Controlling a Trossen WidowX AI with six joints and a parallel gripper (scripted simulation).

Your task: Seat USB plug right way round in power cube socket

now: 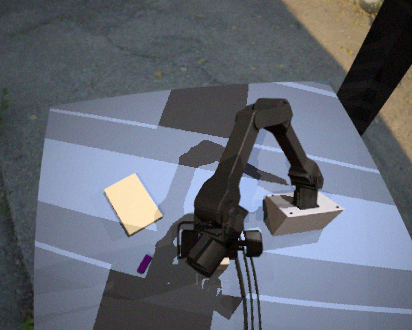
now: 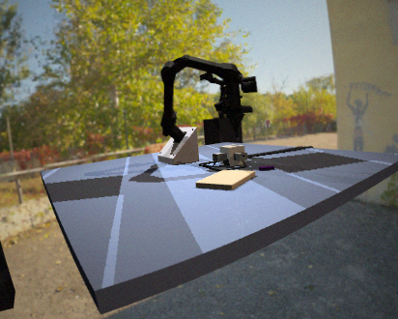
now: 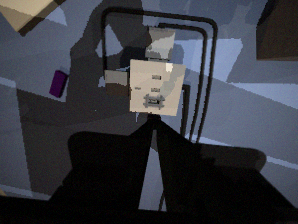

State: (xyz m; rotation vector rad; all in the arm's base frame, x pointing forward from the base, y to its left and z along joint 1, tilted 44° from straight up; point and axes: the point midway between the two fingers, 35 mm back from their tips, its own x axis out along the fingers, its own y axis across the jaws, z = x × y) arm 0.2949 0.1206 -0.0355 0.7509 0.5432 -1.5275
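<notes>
Tan board [image 1: 132, 203]: lies flat on the table [image 1: 336, 250], well to the left of the arm [image 1: 226, 190], apart from everything else.
Purple stick [image 1: 144, 263]: small, lies on the table nearer than the board, left of the cube and apart from it.
Black cables [image 1: 248, 295]: run from beside the cube toward the near edge of the table; in the wrist view a black cable [image 3: 207, 75] loops round the far side of the cube.
Arm base [image 1: 301, 212]: pale wedge-shaped block to the right of the cube, with the arm rising from it and arching over to the left.
In the way: from above, the wrist and its camera cover almost all of the cube; only a pale corner shows below them.
Power cube [image 3: 156, 87]: pale beige box standing on the table amid the cable loop, with small grey blocks against its left and far sides; its top face shows narrow slots.
Plug [image 3: 154, 100]: small dark piece standing in the nearest socket on top of the cube; which way round it sits cannot be told.
Gripper [image 3: 153, 118]: straight above the cube, pointing down, fingers a little apart and holding nothing.
</notes>
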